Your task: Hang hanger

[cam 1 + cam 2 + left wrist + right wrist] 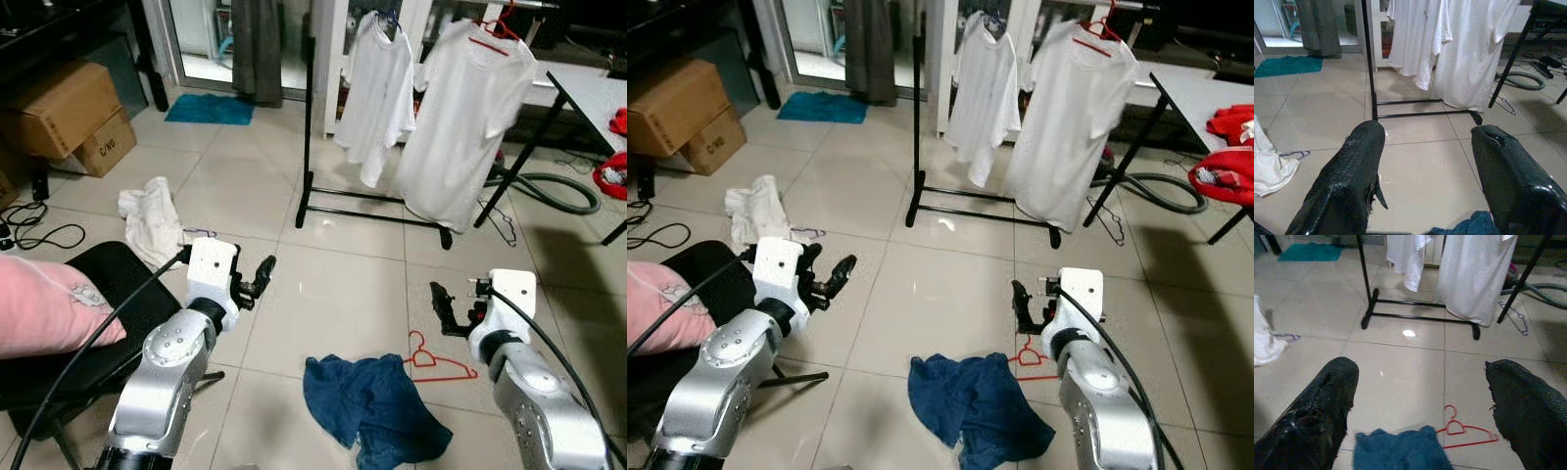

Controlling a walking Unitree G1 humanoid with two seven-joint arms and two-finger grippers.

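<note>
My right pincer [449, 311] is spread and empty right above the red hanger [436, 362] lying flat by the blue shirt [372, 406], left pincer [257, 279] also spread but farther, rack [364, 201] way beyond.

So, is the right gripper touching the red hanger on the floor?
Apart. In the right wrist view the red hanger lies on the tiles, with bare floor between it and the open right gripper.
</note>
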